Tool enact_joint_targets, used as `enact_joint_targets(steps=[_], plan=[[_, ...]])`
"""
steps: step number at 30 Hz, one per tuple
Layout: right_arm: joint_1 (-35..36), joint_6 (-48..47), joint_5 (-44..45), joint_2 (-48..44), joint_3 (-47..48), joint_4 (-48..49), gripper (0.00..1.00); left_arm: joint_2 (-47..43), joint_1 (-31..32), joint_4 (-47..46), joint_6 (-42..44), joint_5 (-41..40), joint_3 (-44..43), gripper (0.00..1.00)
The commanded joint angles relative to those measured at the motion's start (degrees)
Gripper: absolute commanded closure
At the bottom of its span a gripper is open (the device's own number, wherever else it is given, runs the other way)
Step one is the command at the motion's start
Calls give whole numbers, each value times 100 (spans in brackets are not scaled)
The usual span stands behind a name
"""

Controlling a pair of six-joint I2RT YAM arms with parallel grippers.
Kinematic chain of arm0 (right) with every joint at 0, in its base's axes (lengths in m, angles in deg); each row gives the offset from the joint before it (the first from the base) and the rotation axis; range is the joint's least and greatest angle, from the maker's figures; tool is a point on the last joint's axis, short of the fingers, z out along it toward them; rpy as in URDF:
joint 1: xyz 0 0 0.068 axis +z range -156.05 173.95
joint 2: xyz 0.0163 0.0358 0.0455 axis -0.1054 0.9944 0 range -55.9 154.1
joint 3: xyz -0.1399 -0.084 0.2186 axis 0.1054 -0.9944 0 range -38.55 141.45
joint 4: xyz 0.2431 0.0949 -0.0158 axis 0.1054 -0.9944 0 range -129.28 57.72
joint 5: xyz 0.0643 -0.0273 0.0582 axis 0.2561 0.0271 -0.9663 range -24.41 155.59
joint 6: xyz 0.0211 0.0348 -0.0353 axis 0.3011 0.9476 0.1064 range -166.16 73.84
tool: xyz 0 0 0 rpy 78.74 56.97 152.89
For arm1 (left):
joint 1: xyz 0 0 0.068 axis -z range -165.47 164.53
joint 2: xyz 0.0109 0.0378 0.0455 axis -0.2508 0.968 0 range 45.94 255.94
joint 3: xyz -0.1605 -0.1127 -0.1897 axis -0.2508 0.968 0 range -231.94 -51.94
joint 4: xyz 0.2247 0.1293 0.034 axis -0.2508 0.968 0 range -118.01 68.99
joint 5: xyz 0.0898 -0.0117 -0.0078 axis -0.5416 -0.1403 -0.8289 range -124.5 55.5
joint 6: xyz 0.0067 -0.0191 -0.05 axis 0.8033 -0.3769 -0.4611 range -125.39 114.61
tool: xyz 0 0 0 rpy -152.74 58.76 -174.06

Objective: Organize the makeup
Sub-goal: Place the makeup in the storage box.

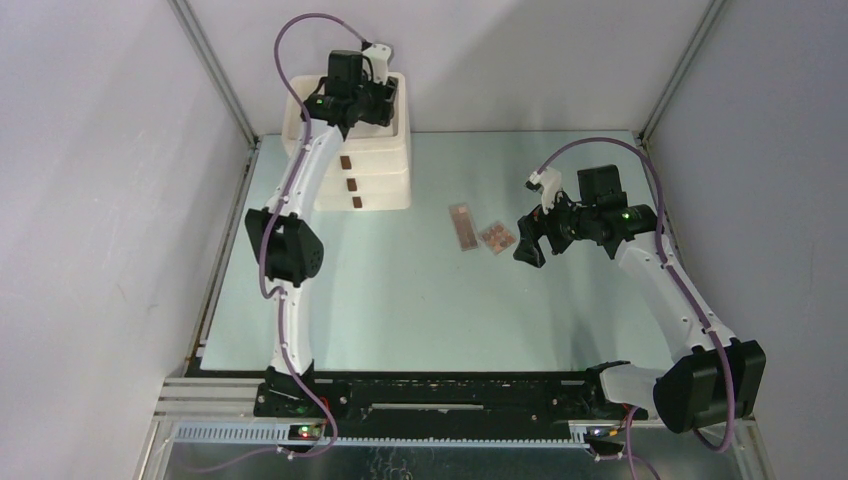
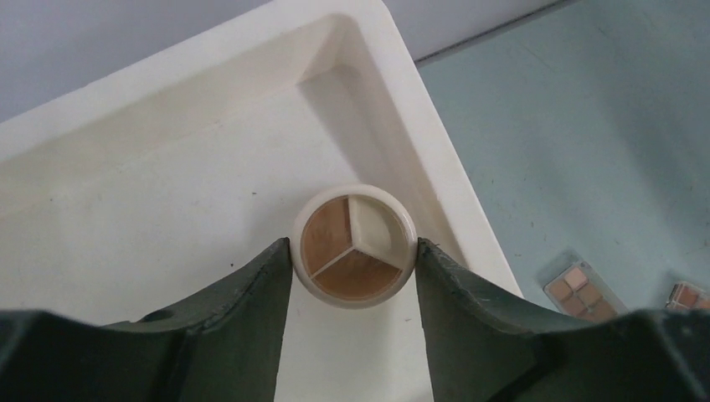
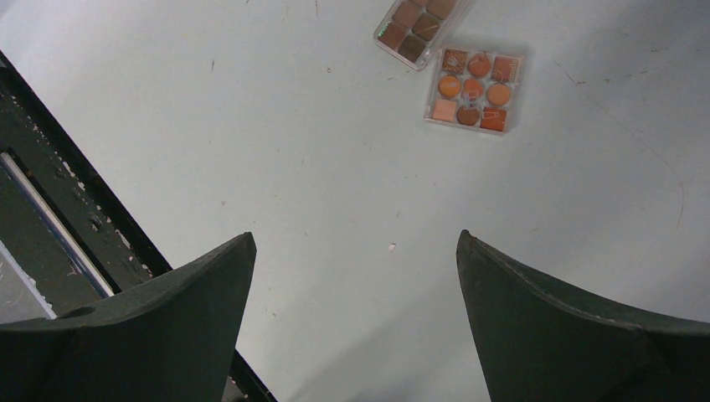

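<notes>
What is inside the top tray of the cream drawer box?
One round compact, pinched by the left gripper. The tray floor beneath the fingers and compact is bare.

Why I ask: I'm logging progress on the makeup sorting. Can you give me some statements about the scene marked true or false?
1. The compact sits between the left gripper's fingers. True.
2. The right gripper holds a palette. False: it is open and empty above the table.
3. A square palette and a long palette lie side by side on the table. True.
4. The compact is in an open drawer. False: it is at the top tray of the box, and the drawers look shut.
</notes>
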Motion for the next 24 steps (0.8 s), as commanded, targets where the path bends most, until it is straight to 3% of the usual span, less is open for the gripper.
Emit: enact_joint_targets(steps=[1, 9, 14, 19, 24], plan=[[-45, -45, 20, 42, -1, 15, 1, 114, 9, -156, -183, 123, -390, 36], [-34, 177, 321, 257, -88, 275, 1, -412, -13, -244, 97, -90, -122, 13], [22, 435, 919, 562, -136, 628, 0, -1338, -136, -577, 243, -112, 752, 2], [370, 509, 1807, 1070, -132, 1082, 0, -2414, -240, -810, 356, -25, 1909, 0], [858, 318, 2485, 1772, 146, 1183, 0, -3686, -246, -1297, 523, 100, 3616, 0]])
